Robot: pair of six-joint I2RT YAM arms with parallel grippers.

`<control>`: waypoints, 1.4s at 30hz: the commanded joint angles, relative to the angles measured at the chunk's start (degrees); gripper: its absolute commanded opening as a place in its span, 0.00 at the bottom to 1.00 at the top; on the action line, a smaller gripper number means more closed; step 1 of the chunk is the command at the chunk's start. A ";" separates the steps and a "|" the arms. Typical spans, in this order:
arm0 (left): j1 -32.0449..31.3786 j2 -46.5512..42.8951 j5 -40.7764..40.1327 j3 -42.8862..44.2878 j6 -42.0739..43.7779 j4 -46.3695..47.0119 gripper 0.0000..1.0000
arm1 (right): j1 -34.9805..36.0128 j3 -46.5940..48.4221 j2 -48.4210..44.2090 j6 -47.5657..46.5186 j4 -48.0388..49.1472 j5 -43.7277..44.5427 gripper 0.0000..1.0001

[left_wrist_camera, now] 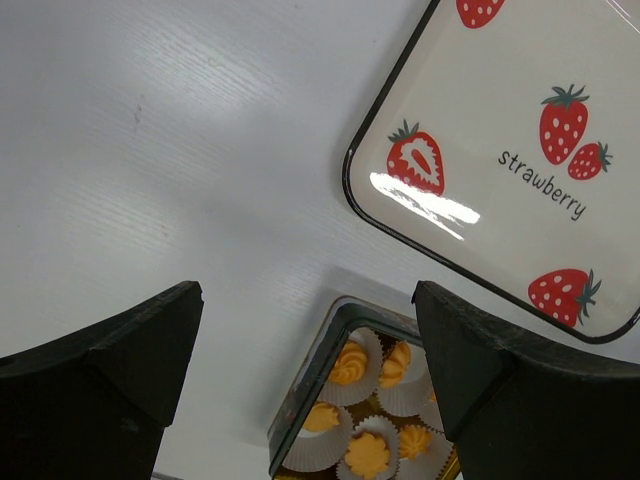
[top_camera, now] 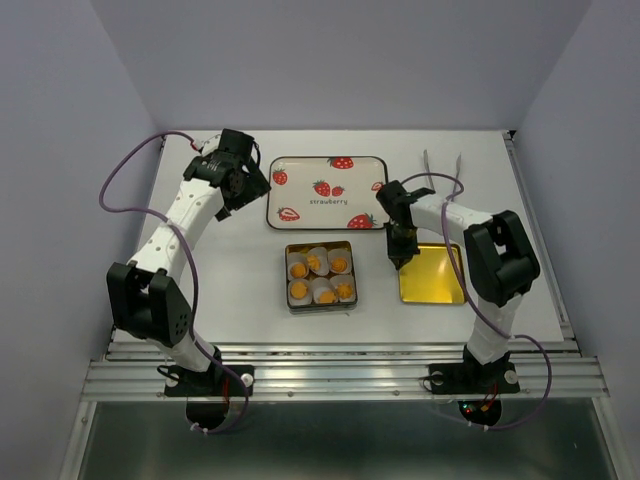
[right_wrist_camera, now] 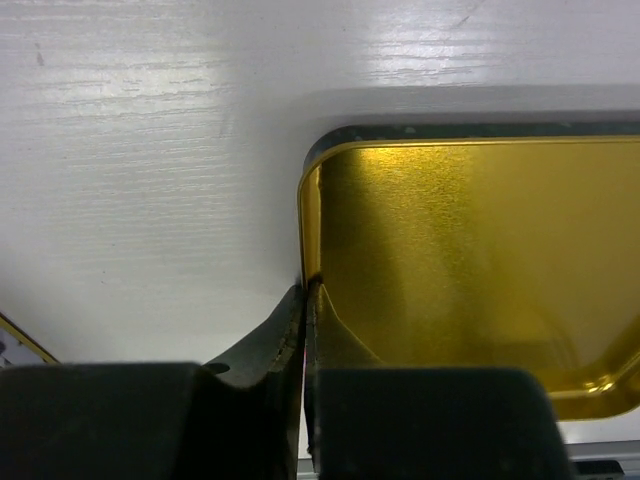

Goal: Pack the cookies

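At the middle of the table (top_camera: 240, 290), the cookies (top_camera: 314, 262) sit in white paper cups (left_wrist_camera: 392, 392), six of them in two rows of three inside an open square tin (top_camera: 288, 280). None is held by either arm.

Right of the tin, across a strip of bare table, the right gripper (right_wrist_camera: 308, 300) points down at the left edge of a gold lid (right_wrist_camera: 460, 230). Its jaws are nearly closed and pinch the lid's upright rim between them. The cookies lie to that gripper's left, not touching it.

Farther back on the left, the left gripper (left_wrist_camera: 305, 310) hangs above bare table with its fingers (left_wrist_camera: 130, 350) spread wide and nothing between them. It is beside the left end of the strawberry-printed tray (top_camera: 300, 170). The cookies lie nearer the arm bases and to its right, showing low in its wrist view beneath the gap in its jaws.
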 commanded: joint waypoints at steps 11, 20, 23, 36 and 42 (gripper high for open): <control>-0.15 -2.55 0.61 0.86 2.47 1.72 0.99 | 0.50 13.71 -9.20 4.43 -2.36 -15.87 0.01; -0.15 -0.79 1.23 4.11 3.79 1.81 0.99 | 0.50 14.42 -18.96 3.81 1.42 -34.60 0.01; -0.06 -0.70 1.23 4.38 4.32 1.63 0.99 | 0.50 15.47 -19.93 4.25 4.22 -40.73 0.01; 0.38 -0.79 2.45 4.90 7.48 2.69 0.99 | 1.03 6.97 -16.68 37.36 63.78 -73.37 0.01; 0.38 -1.49 2.90 4.38 8.10 3.22 0.99 | 1.03 -11.59 -14.14 74.73 119.26 -69.06 0.01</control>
